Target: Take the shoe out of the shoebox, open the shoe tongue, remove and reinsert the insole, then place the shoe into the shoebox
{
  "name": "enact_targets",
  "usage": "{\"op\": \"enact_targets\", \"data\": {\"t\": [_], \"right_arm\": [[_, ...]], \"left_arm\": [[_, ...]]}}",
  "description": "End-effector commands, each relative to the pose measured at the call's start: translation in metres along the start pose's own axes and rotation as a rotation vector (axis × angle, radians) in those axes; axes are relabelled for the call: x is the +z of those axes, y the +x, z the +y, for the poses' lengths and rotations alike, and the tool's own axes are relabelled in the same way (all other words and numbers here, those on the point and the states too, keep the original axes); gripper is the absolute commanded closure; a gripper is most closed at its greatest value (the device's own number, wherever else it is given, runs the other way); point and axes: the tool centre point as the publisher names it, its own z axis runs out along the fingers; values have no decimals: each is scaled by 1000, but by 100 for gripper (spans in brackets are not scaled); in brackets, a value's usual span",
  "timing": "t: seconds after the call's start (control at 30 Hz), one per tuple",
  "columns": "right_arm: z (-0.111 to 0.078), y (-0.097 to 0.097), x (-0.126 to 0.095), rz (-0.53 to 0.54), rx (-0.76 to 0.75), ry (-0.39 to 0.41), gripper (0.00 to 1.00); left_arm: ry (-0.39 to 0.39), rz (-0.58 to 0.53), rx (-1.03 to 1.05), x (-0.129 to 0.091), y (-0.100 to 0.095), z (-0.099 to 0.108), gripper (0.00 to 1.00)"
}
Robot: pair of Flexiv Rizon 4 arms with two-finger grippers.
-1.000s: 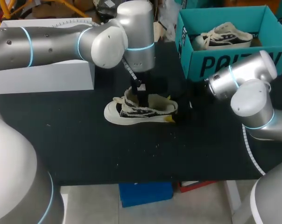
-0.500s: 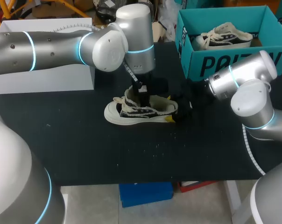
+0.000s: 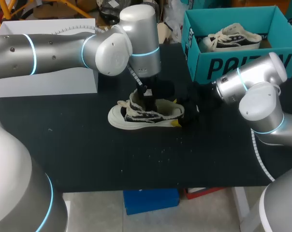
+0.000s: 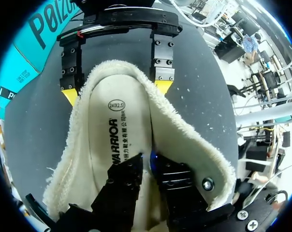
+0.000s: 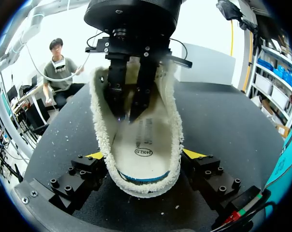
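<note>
In the head view you see the shoe [image 3: 136, 116] standing on its sole on the black table [image 3: 88, 154]. Its toe points to the left arm's side. The left gripper [image 3: 148, 99] is lowered into the shoe's opening and the right gripper [image 3: 187, 113] sits at its heel, but finger detail is hidden there. Refer to the wrist views for it. The left wrist view shows the left gripper's fingers slightly apart deep inside the fleece-lined shoe, over the insole [image 4: 119, 125], which lies flat. The right wrist view shows the right gripper spread wide yet clamped on the shoe, with one yellow tip against each side of the heel. The head view shows the containers. The teal shoebox [image 3: 242, 65] stands open at the table's far right, well apart from the shoe, and holds a second shoe [image 3: 233, 37]. A white box [image 3: 49, 79] stands at the far left; you cannot tell its contents.
</note>
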Motion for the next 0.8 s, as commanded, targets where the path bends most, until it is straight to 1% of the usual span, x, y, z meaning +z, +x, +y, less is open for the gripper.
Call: {"op": "enact_targets", "data": {"t": [0.03, 0.13, 0.23, 0.27, 0.4, 0.47, 0.5, 0.53, 0.63, 0.73, 0.8], "right_arm": [[0, -1, 2, 0, 2, 1, 100], [0, -1, 2, 0, 2, 1, 100], [0, -1, 2, 0, 2, 1, 100], [0, -1, 2, 0, 2, 1, 100], [0, -1, 2, 0, 2, 1, 100], [0, -1, 2, 0, 2, 1, 100], [0, -1, 2, 0, 2, 1, 100], [0, -1, 2, 0, 2, 1, 100], [0, -1, 2, 0, 2, 1, 100], [0, -1, 2, 0, 2, 1, 100], [0, -1, 2, 0, 2, 1, 100]], "left_arm": [[-12, -7, -4, 19, -2, 2, 63], [-47, -32, -22, 22, -3, 4, 63], [-89, -67, -41, 25, -6, 6, 59], [-121, -90, -54, 27, -7, 7, 57], [-194, -176, -86, 35, -9, 10, 58], [-221, -214, -99, 40, -10, 12, 55], [-250, -250, -110, 45, -11, 14, 54], [-265, -273, -119, 48, -12, 16, 54], [-294, -342, -122, 54, -15, 23, 59], [-295, -401, -112, 58, -20, 30, 61], [-286, -435, -106, 60, -24, 36, 67]]}}
